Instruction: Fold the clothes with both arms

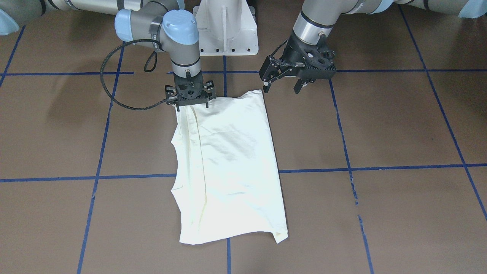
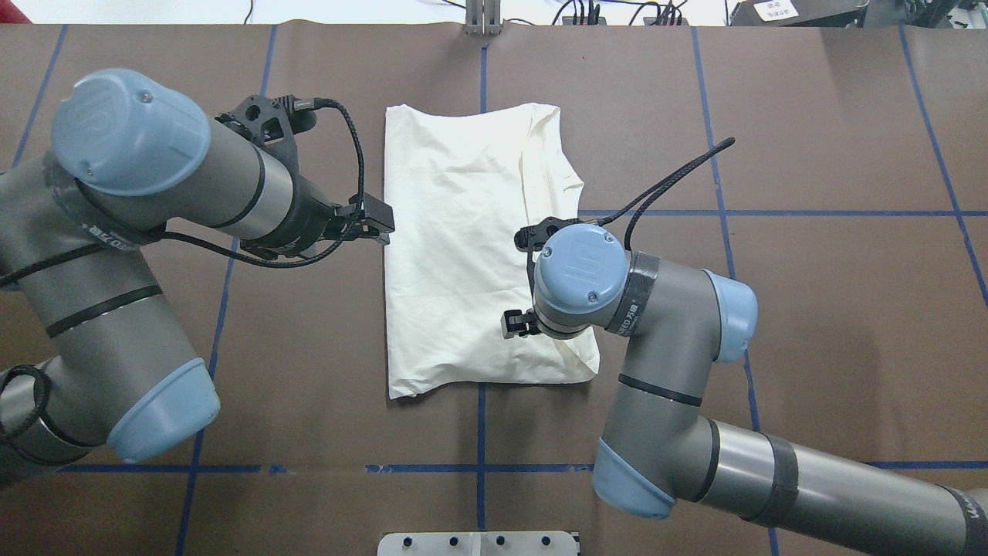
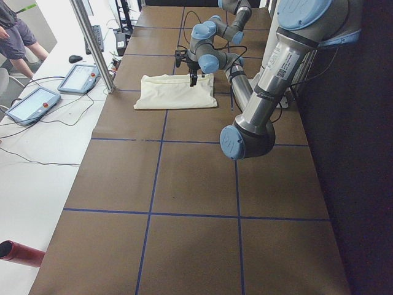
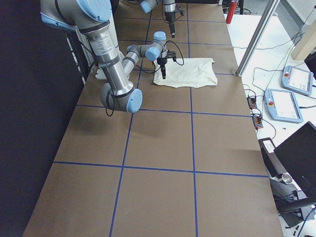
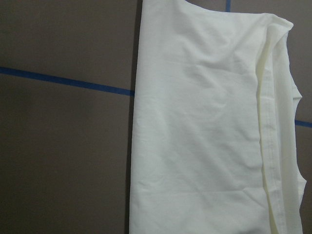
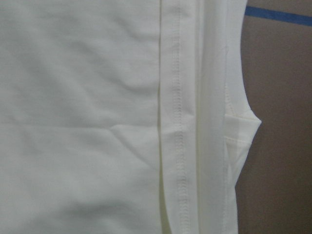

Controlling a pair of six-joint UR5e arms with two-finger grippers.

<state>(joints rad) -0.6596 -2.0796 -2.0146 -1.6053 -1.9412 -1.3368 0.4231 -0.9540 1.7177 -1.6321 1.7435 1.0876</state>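
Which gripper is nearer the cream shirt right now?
Right. The right gripper sits directly over the shirt at its robot-side edge, touching it or nearly so. The left gripper hovers raised, just off the shirt's left side edge, clear of the cloth.

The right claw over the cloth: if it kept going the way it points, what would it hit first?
Most likely the shirt: the right claw points straight down at its corner, gap unclear.
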